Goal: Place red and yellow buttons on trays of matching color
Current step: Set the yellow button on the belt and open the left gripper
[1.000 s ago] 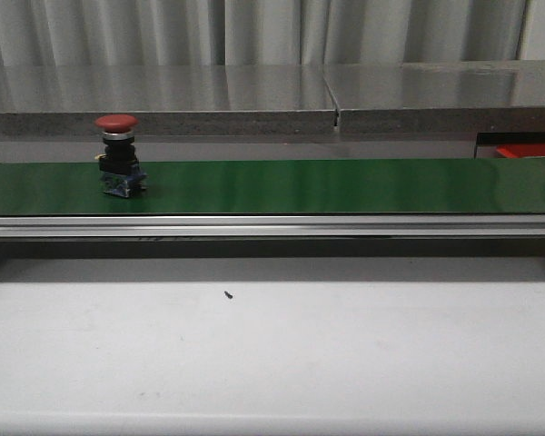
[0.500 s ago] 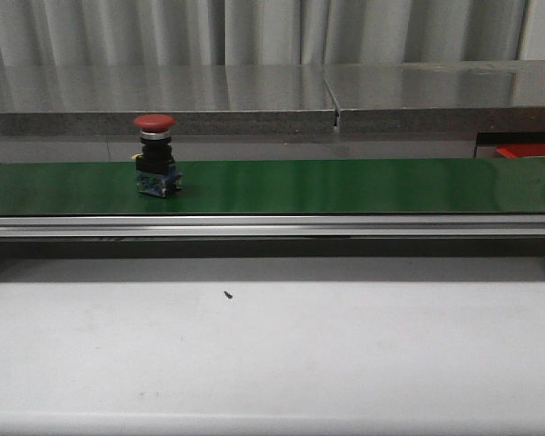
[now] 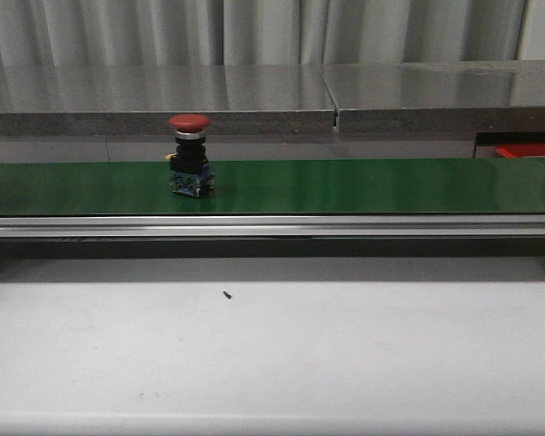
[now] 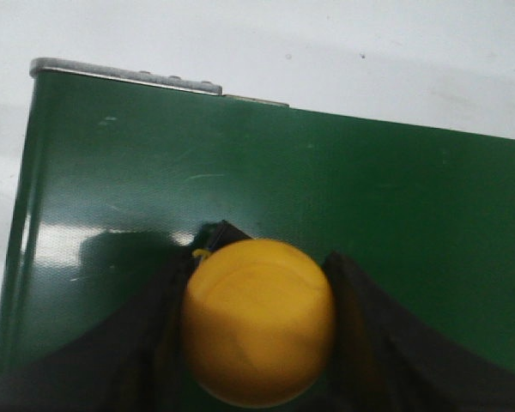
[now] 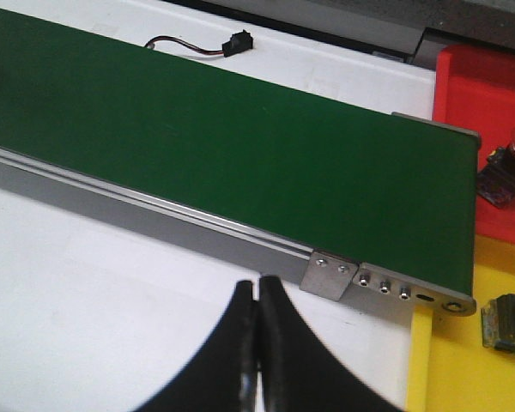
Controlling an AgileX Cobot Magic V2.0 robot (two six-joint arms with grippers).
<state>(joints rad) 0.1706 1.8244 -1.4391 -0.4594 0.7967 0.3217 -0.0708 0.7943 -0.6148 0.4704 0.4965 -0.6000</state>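
risk: red button [image 3: 190,156] upright on belt [image 3: 345,184], well short of red tray [image 5: 485,94], may topple | left end effector [image 4: 257,343] clamps yellow button [image 4: 257,333] above belt; slip possible | right end effector [image 5: 257,343] closed, empty

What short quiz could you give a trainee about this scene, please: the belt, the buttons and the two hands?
1. True or false: the red button stands upright on the green belt.
2. What is between the fingers of the left hand? A) a screw B) the yellow button C) nothing
3. Fill in the missing word: the right hand is ____ and holds nothing.

Key: 1 true; 2 B; 3 shut.
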